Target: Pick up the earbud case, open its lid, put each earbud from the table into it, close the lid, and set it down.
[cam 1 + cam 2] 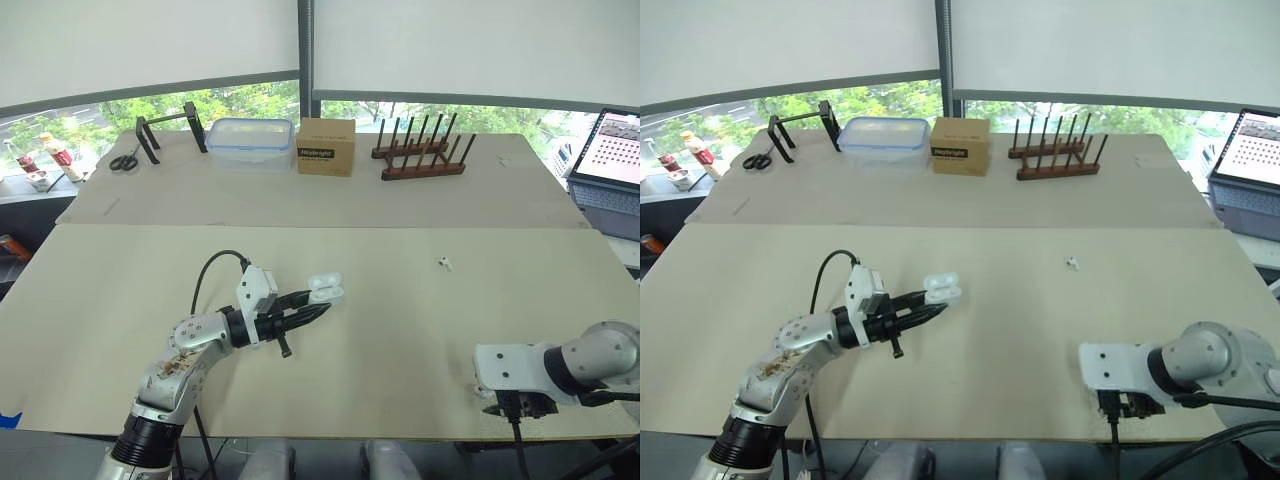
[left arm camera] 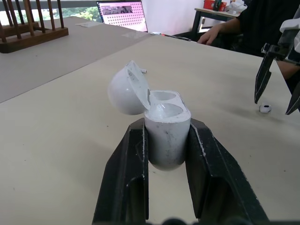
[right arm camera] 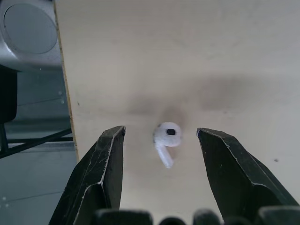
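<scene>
- The left gripper (image 1: 318, 300) is clamped on the small white glossy plastic earbud case (image 2: 166, 133), one black finger pressed against each side of its body
- The case is held clear above the pale beige tabletop (image 1: 400, 340), left of centre; its rounded lid stands swung back on the hinge, and the two wells in the top are exposed
- The right gripper (image 3: 160, 131) is at the robot's right, near the table's front edge, its fingers partly open
- A small white earbud with a short stem (image 3: 167, 135) lies on the table between those fingers, touching neither
- A second small white earbud (image 1: 444, 264) lies further back on the table, right of centre, well apart from both grippers
- Along the far side of the table stand a black metal stand (image 1: 170, 135), black-handled scissors (image 1: 125, 160), a clear plastic container with a blue rim (image 1: 251, 142), a brown cardboard box (image 1: 326, 146) and a dark wooden peg rack (image 1: 420, 150)
- An open laptop (image 1: 615, 150) sits at the far right
- A person's hand (image 2: 213, 35) rests on the table's far edge in the left wrist view
</scene>
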You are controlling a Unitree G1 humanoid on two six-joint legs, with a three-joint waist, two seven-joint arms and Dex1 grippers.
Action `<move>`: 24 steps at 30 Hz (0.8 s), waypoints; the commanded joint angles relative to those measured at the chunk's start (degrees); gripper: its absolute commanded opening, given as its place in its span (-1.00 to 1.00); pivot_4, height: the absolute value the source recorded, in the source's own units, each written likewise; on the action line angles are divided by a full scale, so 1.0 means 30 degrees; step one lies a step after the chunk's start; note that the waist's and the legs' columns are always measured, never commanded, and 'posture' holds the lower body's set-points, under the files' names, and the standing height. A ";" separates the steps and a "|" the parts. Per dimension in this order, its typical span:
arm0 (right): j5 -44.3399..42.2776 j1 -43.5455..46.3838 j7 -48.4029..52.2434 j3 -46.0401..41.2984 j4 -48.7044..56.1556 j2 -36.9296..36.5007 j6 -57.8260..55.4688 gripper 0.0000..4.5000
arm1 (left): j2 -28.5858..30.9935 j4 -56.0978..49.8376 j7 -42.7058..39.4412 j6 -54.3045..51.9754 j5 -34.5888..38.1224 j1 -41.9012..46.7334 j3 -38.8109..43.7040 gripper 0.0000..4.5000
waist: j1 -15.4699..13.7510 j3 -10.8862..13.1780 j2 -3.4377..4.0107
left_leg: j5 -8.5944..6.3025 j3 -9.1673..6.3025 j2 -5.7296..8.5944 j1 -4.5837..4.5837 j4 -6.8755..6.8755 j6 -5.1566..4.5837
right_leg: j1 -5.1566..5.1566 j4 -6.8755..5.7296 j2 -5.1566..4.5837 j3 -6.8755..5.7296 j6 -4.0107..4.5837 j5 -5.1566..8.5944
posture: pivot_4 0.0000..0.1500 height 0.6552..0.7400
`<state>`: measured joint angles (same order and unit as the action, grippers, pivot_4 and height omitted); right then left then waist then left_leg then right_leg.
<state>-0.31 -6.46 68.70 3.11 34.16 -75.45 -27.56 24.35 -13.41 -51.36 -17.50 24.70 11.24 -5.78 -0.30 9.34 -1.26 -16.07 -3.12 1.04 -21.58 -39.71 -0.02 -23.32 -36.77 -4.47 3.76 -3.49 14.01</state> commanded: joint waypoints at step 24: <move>0.1292 0.4198 0.0897 0.2590 -0.0366 0.0942 -0.0137 -1.00 | 0.0010 -0.0443 0.0052 0.0294 -0.0008 0.0135 -0.0144 -0.75 | 0.0270 0.0004 -0.0015 | -0.0005 -0.0024 -0.0003 0.0053 0.0031 -0.0007 | 0.0041 0.0029 -0.0007 -0.0001 -0.0003 0.0003 | 1.00 1.00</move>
<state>4.13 5.40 71.08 11.80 32.00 -72.72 -27.23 24.39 -13.40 -51.16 -17.51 24.66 11.15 -6.18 0.51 9.35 -1.31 -16.09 -3.19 1.03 -21.43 -39.62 -0.04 -23.20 -36.68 -4.50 3.76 -3.49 14.02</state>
